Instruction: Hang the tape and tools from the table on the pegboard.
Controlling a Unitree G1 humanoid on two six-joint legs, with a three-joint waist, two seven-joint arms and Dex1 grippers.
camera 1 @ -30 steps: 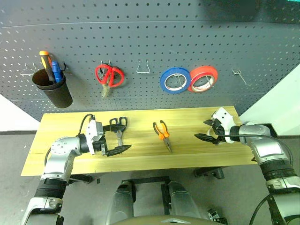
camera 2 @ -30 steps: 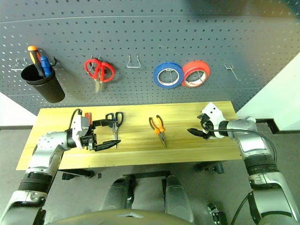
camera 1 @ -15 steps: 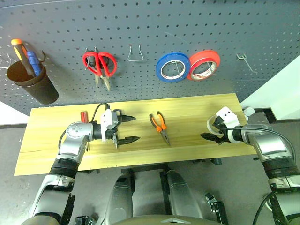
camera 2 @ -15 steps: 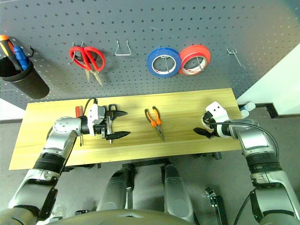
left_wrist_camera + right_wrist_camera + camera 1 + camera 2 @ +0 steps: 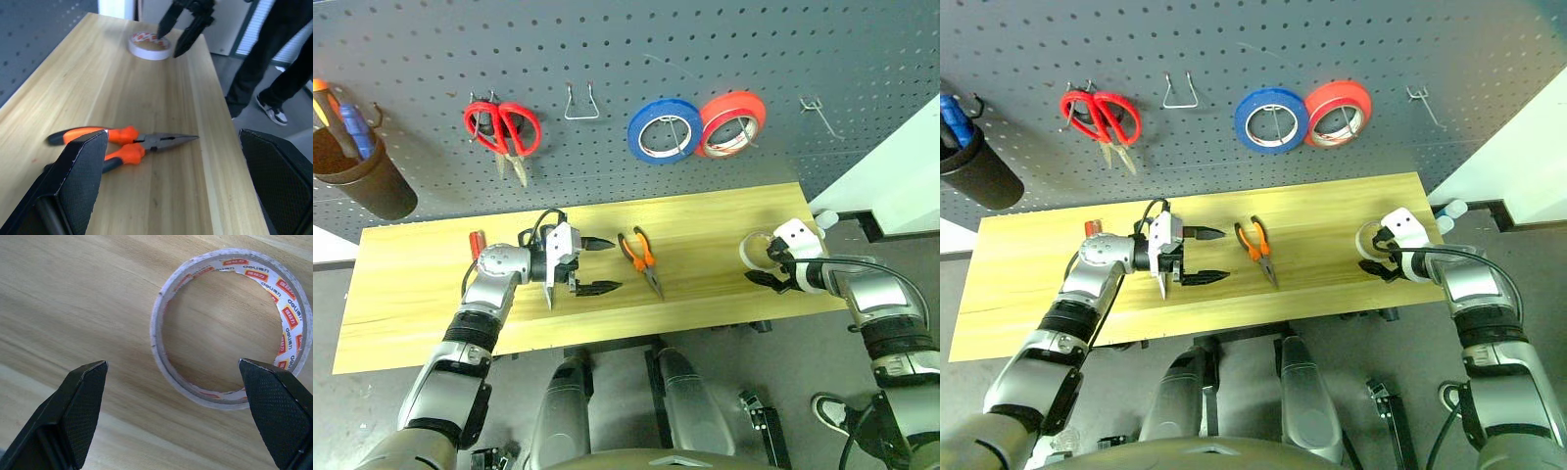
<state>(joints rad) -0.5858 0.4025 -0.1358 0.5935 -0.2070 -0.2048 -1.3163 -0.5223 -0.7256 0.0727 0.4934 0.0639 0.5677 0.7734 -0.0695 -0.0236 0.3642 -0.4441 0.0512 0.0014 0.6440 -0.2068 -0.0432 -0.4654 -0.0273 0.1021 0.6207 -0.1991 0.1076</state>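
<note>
Reaching with both arms at once: over the last second the right gripper [image 5: 173, 418] has come down at the right end of the table [image 5: 401, 294] and now hangs just over the tape [image 5: 230, 328], fingers spread wide and empty, the whitish ring lying flat on the wood between and beyond them, not yet touched as far as can be told. The left gripper [image 5: 597, 265] has swung away from the black-handled scissors [image 5: 549, 288], which lie partly under its wrist, toward the middle of the table; it now points at the pliers [image 5: 640, 260], jaws apart and holding nothing, the pliers lying just beyond its fingertips. The red-handled screwdriver [image 5: 476, 245] rests further left near the table's back edge. On the pegboard [image 5: 636, 39] the red scissors [image 5: 504, 132], blue roll [image 5: 663, 130] and red roll [image 5: 732, 122] already hang; a wire hook [image 5: 581, 103] between scissors and rolls is bare, as is another hook [image 5: 819, 111] at the right. Judgement: nothing of the task is hung yet; the tape pickup looks to be next, with the pliers lined up for the left arm.
</note>
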